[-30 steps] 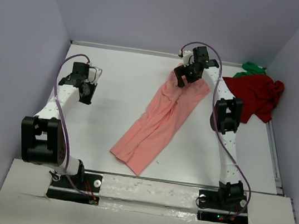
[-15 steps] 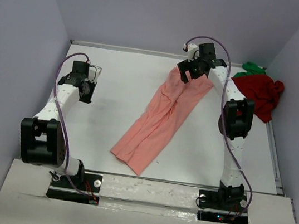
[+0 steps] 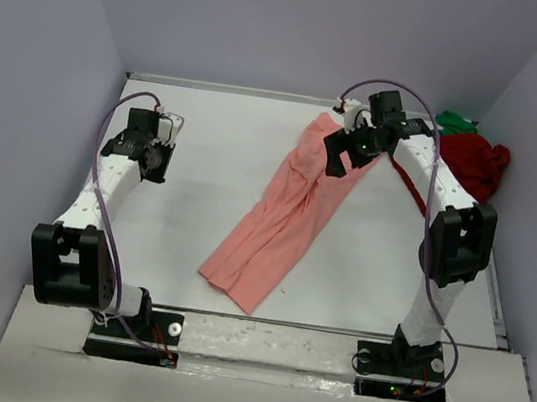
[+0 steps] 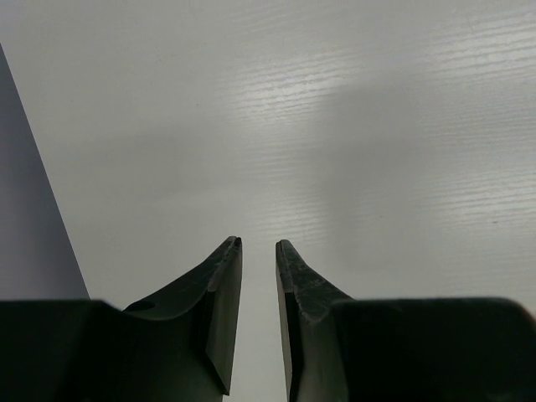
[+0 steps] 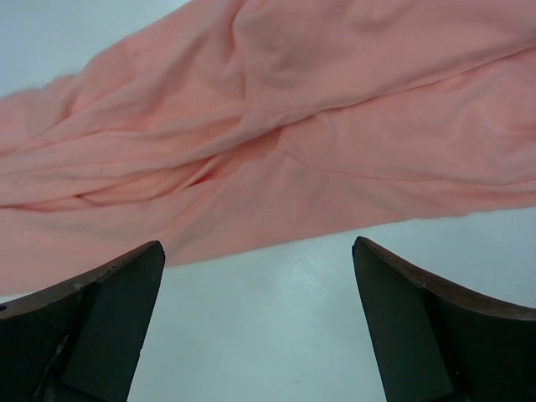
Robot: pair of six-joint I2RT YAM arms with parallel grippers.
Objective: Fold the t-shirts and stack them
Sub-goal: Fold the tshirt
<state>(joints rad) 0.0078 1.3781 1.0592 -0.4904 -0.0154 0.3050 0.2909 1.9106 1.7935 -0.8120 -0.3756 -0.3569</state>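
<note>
The salmon-pink t-shirt (image 3: 282, 213) lies bunched in a long diagonal strip on the white table, from the far middle to the near edge. My right gripper (image 3: 337, 159) hovers at the right edge of its far end, open and empty. In the right wrist view the right gripper (image 5: 258, 245) is over bare table with the pink cloth (image 5: 276, 142) just beyond the fingertips. The dark red t-shirt (image 3: 475, 161) lies crumpled at the far right, with the green crumple (image 3: 455, 121) behind it. My left gripper (image 3: 153, 160) is at the far left over bare table, its jaws (image 4: 258, 243) nearly together and holding nothing.
Lilac walls close in the table (image 3: 215, 153) on the left, back and right. The right arm's elbow (image 3: 460, 240) stands high beside the dark red shirt. The near table edge runs just past the pink shirt's lower end.
My right gripper has moved off the pink shirt's far end, a little right and nearer, and its elbow has swung right. The left arm has barely shifted.
</note>
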